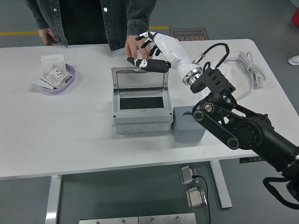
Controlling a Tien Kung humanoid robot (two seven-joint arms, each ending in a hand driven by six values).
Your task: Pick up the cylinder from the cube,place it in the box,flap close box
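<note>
**Anna:** Now, the right hand (148, 52) is up above the back edge of the box (139, 108), fingers spread and holding nothing, thumb stretched out just over the top of the raised lid (138, 79).

**Ben:** And the cylinder?

**Anna:** I can't make it out. The open compartment shows only a dark floor from up here, and the grey cube (188, 125), touching the box's right wall, has a bare top. So by my reading the placing step is done and we're on the flap.

**Ben:** What does the next move ask for?

**Anna:** The lid stands upright, hinged at the rear. I'd say the fingers need to get behind its top edge and push it forward and down until it lies flat on the box.

**Ben:** Anything in the way?

**Anna:** A person's hand (136, 48) rests on the table (70, 126) right behind the lid, very close to the robot's fingers. That's tight. The left arm isn't showing at all.
</note>
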